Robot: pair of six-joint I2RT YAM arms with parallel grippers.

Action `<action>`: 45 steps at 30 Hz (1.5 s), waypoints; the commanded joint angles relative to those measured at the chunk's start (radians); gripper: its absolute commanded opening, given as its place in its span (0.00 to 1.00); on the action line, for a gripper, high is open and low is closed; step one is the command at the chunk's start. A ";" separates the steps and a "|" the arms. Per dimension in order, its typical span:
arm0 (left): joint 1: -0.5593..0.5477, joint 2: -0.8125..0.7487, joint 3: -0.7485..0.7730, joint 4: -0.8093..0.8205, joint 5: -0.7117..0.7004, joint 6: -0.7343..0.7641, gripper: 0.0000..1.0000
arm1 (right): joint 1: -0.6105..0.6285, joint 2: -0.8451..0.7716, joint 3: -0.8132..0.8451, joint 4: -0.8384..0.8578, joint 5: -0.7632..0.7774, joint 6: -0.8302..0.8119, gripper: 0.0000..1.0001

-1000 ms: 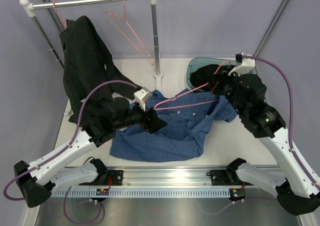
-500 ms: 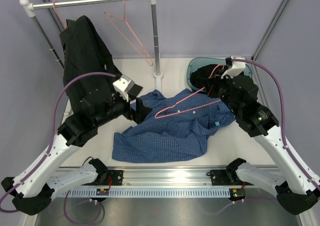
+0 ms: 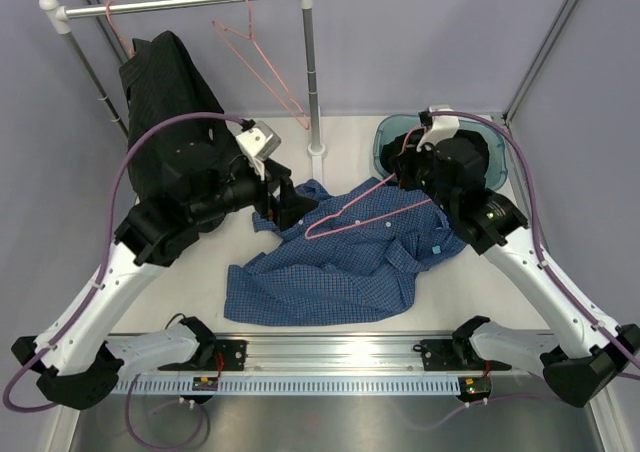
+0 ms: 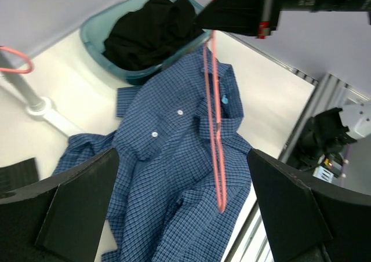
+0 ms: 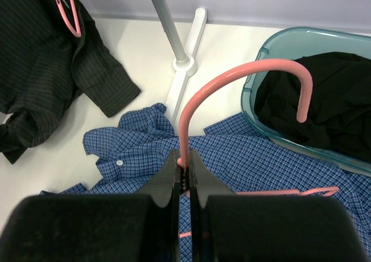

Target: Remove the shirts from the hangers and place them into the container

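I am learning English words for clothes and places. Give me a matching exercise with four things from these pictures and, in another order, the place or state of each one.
Things
1. blue checked shirt
2. plain black shirt
3. dark striped shirt
4. left end effector

Place or state
A. hanging from the rail
B. open, holding nothing
C. lying on the table
D. inside the teal tub

Pairs: 1-C, 2-D, 3-A, 4-B
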 commanded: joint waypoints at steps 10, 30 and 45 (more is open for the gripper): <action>-0.111 0.221 0.106 -0.014 0.078 -0.024 0.95 | 0.005 0.091 0.119 0.069 -0.016 -0.049 0.00; -0.133 0.291 0.103 -0.039 -0.015 -0.042 0.12 | 0.014 0.075 0.130 0.063 -0.028 -0.054 0.00; -0.133 0.201 0.020 -0.037 -0.124 -0.044 0.00 | 0.014 -0.015 0.084 0.005 -0.144 0.026 0.91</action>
